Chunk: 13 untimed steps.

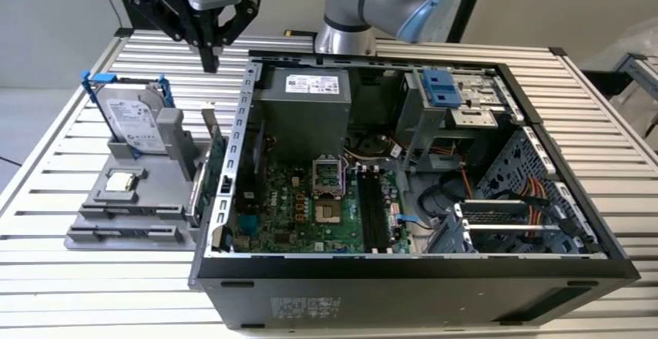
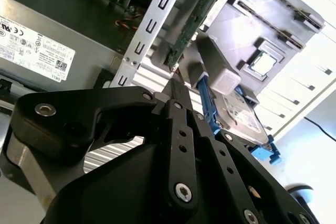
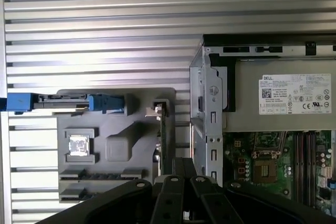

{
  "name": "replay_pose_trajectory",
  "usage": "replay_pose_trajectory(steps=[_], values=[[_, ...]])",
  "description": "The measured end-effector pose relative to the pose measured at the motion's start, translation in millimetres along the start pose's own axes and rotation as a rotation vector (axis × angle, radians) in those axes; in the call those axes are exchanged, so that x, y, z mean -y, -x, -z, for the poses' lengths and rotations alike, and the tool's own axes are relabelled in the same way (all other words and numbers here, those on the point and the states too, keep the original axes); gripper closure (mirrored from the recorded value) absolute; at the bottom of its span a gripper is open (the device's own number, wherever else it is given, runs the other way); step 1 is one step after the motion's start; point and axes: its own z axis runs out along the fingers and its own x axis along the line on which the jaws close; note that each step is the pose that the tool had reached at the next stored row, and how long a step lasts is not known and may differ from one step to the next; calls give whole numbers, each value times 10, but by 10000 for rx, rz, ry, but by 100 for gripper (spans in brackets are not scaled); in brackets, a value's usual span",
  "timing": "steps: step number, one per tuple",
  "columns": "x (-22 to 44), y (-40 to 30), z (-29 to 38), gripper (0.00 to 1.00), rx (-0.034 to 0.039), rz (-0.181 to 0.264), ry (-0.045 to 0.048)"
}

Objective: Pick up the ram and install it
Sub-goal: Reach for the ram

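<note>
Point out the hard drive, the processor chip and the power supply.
hard drive [image 1: 134,119]: exterior view, its labelled silver face.
processor chip [image 1: 123,181]: exterior view, middle of its metal top.
power supply [image 1: 303,123]: exterior view, its grey upper panel.

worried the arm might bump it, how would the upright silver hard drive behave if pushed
The silver hard drive with blue rails looks rigid and probably heavy for its size, judging by its metal case. Standing on edge in the grey plastic holder, it might tip if pushed, though the slot likely steadies it.
</note>
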Motion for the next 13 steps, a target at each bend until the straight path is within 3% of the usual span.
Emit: replay_pose_trajectory(steps=[13], values=[[-21,-100,-2,100,-84,46,-4]])
